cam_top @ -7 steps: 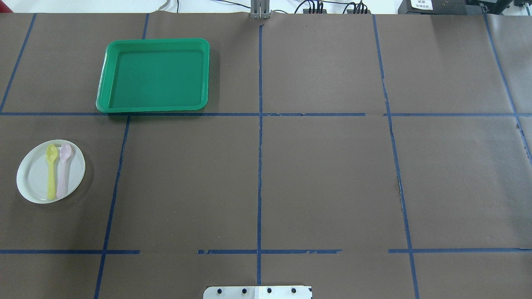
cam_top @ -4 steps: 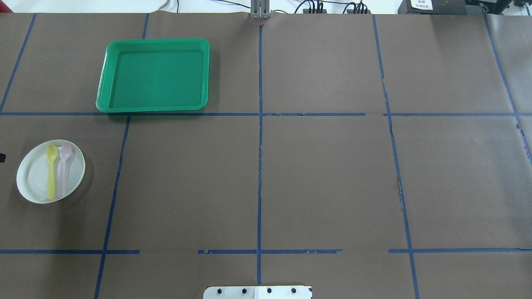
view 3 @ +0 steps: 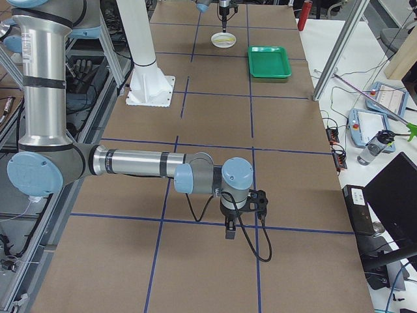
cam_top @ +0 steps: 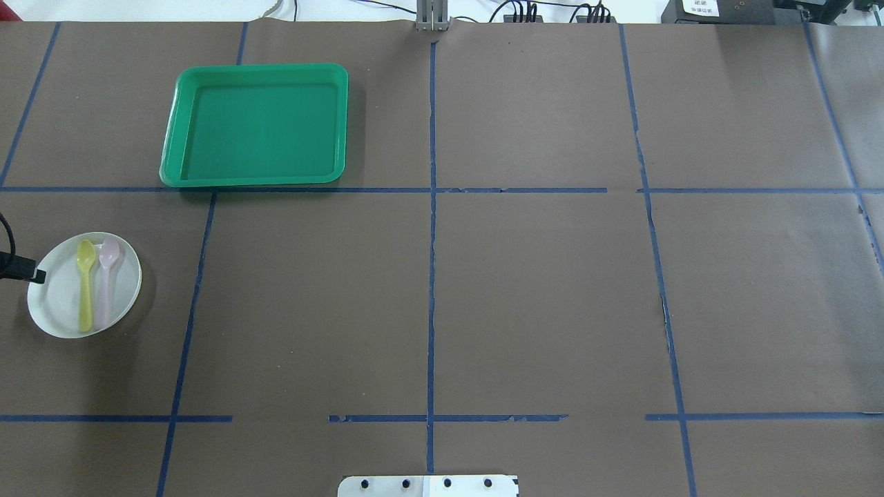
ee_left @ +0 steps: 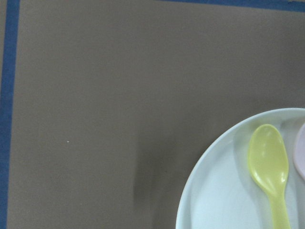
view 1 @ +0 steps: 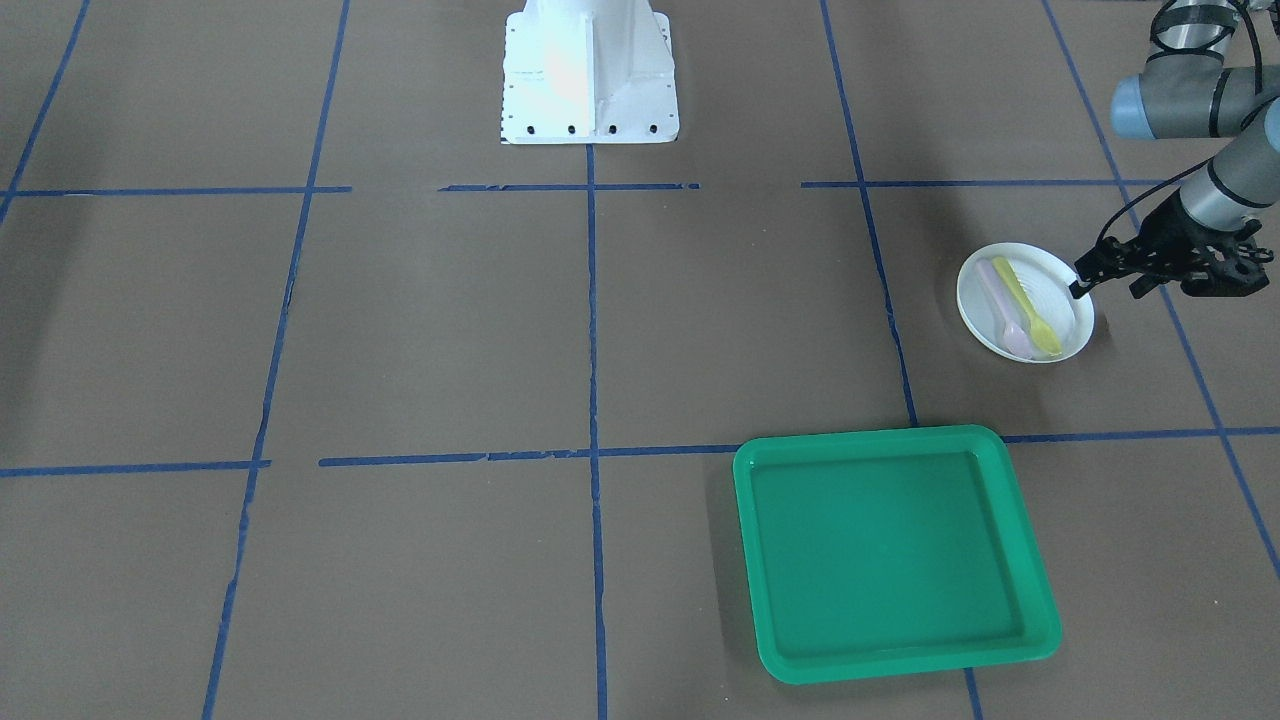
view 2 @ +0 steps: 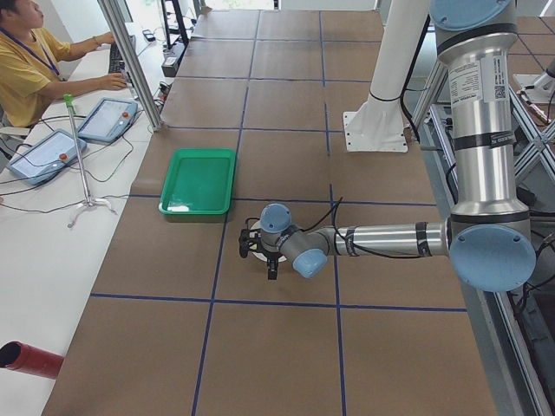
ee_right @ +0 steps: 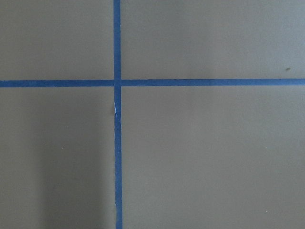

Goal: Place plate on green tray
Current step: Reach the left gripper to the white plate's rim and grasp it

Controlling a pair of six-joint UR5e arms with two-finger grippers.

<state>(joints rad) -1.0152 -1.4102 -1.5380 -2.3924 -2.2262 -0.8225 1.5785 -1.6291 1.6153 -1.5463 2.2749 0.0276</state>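
Note:
A white plate [cam_top: 55, 300] with a yellow spoon [cam_top: 85, 286] and a pink spoon [cam_top: 105, 283] on it lies on the table at the robot's left. It also shows in the front-facing view [view 1: 1040, 268] and the left wrist view [ee_left: 224, 195]. The empty green tray [cam_top: 255, 124] lies farther out, apart from the plate. My left gripper [view 1: 1110, 290] is open and points down over the plate's outer rim. One of its fingers [cam_top: 33, 277] is at that rim. My right gripper [view 3: 228, 231] hangs over bare table far away; it is open.
The robot's white base [view 1: 590, 70] stands at the table's near middle. Blue tape lines cross the brown table cover. An operator's desk with pendants [view 2: 48, 147] and a metal post [view 2: 130, 61] stand beyond the tray's side.
My left gripper has come in from the left edge of the overhead view to the plate's left rim. The plate, spoons and tray have not moved.

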